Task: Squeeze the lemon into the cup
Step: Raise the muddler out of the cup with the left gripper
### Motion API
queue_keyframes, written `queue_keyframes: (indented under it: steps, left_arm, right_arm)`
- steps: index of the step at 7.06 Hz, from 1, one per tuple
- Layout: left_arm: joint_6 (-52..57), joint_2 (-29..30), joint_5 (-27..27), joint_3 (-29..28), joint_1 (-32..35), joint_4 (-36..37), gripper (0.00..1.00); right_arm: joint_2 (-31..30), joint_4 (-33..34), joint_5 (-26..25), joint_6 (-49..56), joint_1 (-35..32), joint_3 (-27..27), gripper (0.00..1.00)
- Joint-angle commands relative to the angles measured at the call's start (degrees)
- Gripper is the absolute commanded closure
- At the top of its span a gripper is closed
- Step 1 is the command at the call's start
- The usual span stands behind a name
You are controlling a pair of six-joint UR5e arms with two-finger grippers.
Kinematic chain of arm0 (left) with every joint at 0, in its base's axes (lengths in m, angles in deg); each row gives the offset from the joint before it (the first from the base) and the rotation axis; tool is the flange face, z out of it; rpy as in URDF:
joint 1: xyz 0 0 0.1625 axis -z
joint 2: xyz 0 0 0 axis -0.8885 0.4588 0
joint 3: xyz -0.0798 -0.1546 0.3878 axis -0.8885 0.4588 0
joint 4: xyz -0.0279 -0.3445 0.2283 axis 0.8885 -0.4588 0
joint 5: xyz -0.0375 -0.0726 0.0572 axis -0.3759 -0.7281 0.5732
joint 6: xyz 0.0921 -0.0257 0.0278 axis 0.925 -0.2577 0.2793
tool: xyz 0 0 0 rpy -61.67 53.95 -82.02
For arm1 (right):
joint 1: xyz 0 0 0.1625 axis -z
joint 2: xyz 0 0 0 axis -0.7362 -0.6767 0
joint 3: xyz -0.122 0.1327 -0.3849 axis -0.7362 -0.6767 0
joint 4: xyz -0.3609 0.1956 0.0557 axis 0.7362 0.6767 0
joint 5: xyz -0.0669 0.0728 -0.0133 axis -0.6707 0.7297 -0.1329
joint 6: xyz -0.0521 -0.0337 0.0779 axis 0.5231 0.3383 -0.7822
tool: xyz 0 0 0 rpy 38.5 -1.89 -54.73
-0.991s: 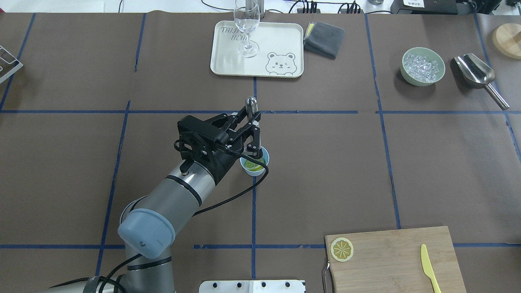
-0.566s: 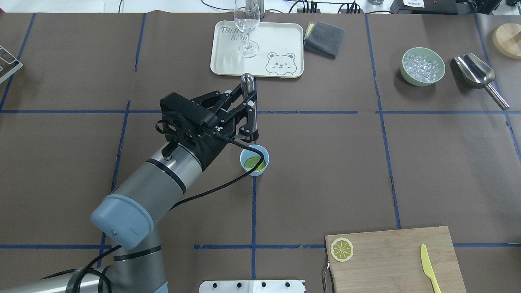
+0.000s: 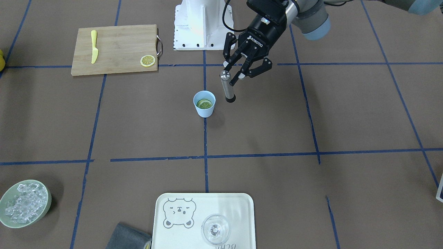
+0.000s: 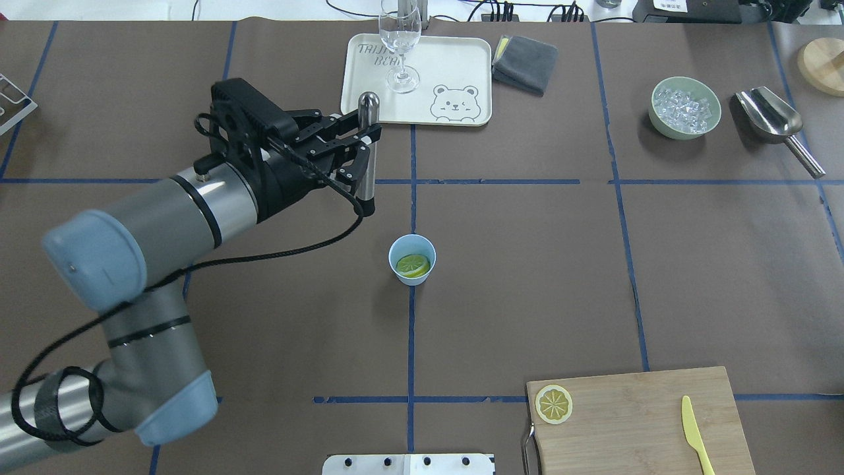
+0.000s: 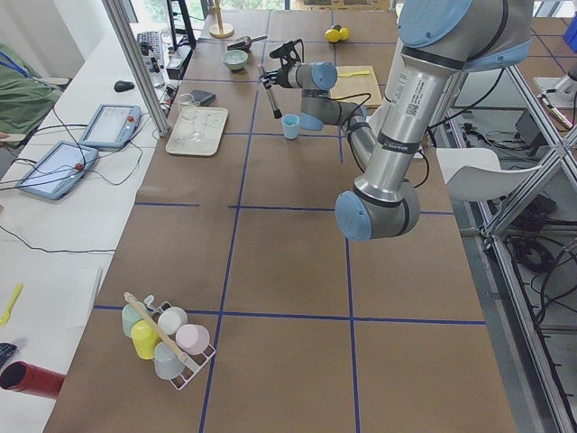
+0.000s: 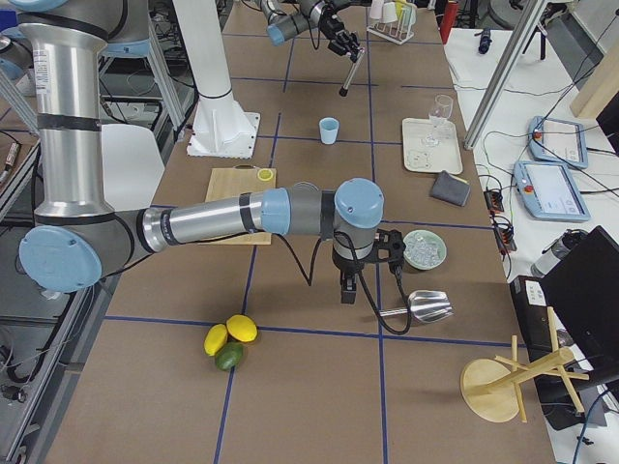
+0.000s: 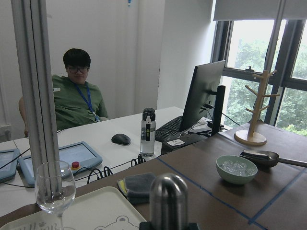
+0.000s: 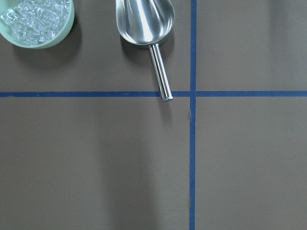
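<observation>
The light-blue cup (image 4: 414,280) (image 3: 205,111) stands at the table's middle, with a yellow-green lemon slice (image 4: 413,265) (image 3: 204,103) lying flat inside it. A second lemon slice (image 4: 553,404) lies on the cutting board. My left gripper (image 4: 361,142) (image 3: 233,74) is shut on a steel muddler (image 4: 366,155) (image 3: 227,86). It holds the muddler upright in the air, beyond and to the left of the cup. My right gripper (image 6: 346,288) hangs near the scoop's handle. It shows only in the exterior right view, and it is open.
A tray (image 4: 461,72) with a wine glass (image 4: 399,39) sits at the far edge, beside a grey cloth (image 4: 525,63). The ice bowl (image 4: 654,109) and steel scoop (image 4: 768,113) lie far right. A cutting board (image 4: 633,422) with a yellow knife (image 4: 695,435) is near right.
My left arm has swung the muddler up and away from over the cup, towards the far left. The cup and the lemon slice in it have stayed put.
</observation>
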Motion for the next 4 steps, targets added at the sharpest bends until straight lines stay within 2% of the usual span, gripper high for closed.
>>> queue_keyframes:
  steps: [1,2,3,4]
  left_arm:
    - [-10.1,-0.5,-23.9,5.8,9.6,15.3,1.0]
    - [-13.3,-1.2,-30.0,6.6,13.6,22.3,1.0]
    - [-13.8,-1.7,-38.0,6.1,14.8,30.2,1.0]
    - [-13.9,-1.5,-41.8,6.4,17.8,38.7,1.0]
  right_arm:
    - [-0.1,-0.1,0.0,-0.1,-0.1,0.1,0.0]
    - [-0.1,-0.1,0.0,-0.1,-0.1,0.1,0.0]
    - [-0.1,-0.1,-0.1,-0.1,-0.1,0.1,0.0]
    - [0.0,-0.1,-0.1,-0.1,-0.1,0.1,0.0]
